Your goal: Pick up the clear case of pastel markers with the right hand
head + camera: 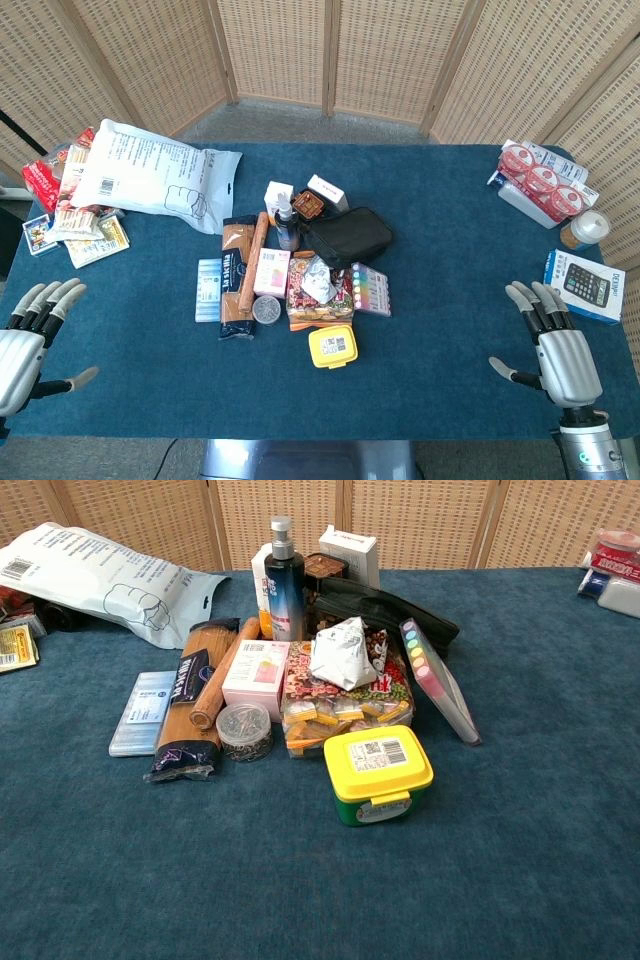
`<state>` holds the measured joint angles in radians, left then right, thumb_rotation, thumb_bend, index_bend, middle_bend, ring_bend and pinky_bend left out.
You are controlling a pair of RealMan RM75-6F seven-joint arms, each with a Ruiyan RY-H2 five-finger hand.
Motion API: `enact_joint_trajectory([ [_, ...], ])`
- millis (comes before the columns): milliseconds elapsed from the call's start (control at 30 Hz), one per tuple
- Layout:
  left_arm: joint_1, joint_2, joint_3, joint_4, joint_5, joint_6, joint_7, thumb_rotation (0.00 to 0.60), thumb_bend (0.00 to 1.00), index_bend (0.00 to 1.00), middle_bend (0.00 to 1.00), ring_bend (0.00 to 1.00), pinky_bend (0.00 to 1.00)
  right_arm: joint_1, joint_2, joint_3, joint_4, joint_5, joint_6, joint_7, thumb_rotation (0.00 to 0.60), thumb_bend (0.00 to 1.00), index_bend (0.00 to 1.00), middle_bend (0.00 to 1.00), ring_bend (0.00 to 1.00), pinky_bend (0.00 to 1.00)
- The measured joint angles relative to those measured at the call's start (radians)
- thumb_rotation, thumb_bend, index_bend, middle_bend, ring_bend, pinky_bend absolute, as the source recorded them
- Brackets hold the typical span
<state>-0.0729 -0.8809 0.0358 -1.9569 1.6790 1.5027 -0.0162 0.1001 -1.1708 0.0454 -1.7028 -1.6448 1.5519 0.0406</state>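
Observation:
The clear case of pastel markers (369, 290) lies at the right edge of the central pile, leaning against a black pouch (346, 238); in the chest view the marker case (436, 679) shows a row of coloured caps. My right hand (555, 345) hovers over the table's right front, fingers spread, holding nothing, far right of the case. At the left front corner my left hand (28, 335) hovers with its fingers apart and nothing in them. Neither hand appears in the chest view.
The pile holds a yellow-lidded box (333, 346), snack bag (312, 295), spaghetti pack (238, 280), spray bottle (283, 583) and small boxes. A white mailer bag (152, 172) lies back left, a calculator box (584, 286) and jar (585, 229) at the right.

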Motion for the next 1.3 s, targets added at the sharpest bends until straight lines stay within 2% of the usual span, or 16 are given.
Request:
enact_joint_trajectory([
  [467, 0.006, 0.001, 0.0, -0.006, 0.005, 0.012, 0.007, 0.6, 0.01, 0.0, 0.0, 0.0, 0.0, 0.021, 0.002, -0.005, 0.014, 0.003, -0.044, 0.049, 0.6, 0.0, 0.0, 0.0, 0.0, 0.0],
  [667, 0.005, 0.0, -0.006, -0.004, -0.009, 0.011, 0.008, 0.6, 0.01, 0.0, 0.0, 0.0, 0.0, 0.083, 0.008, -0.003, 0.028, 0.026, -0.168, 0.144, 0.6, 0.0, 0.0, 0.0, 0.0, 0.0],
  [867, -0.003, -0.009, -0.009, -0.002, -0.029, -0.011, 0.022, 0.6, 0.0, 0.0, 0.0, 0.0, 0.0, 0.193, -0.008, 0.03, 0.063, 0.073, -0.329, 0.221, 0.6, 0.0, 0.0, 0.0, 0.0, 0.0],
  [1100, -0.013, -0.014, -0.021, 0.005, -0.073, -0.031, 0.024, 0.6, 0.01, 0.0, 0.0, 0.0, 0.0, 0.321, -0.092, 0.091, 0.16, 0.181, -0.485, 0.245, 0.6, 0.0, 0.0, 0.0, 0.0, 0.0],
  [1300, -0.029, -0.022, -0.027, 0.011, -0.099, -0.064, 0.029, 0.6, 0.0, 0.0, 0.0, 0.0, 0.0, 0.365, -0.167, 0.107, 0.235, 0.234, -0.55, 0.273, 0.6, 0.0, 0.0, 0.0, 0.0, 0.0],
])
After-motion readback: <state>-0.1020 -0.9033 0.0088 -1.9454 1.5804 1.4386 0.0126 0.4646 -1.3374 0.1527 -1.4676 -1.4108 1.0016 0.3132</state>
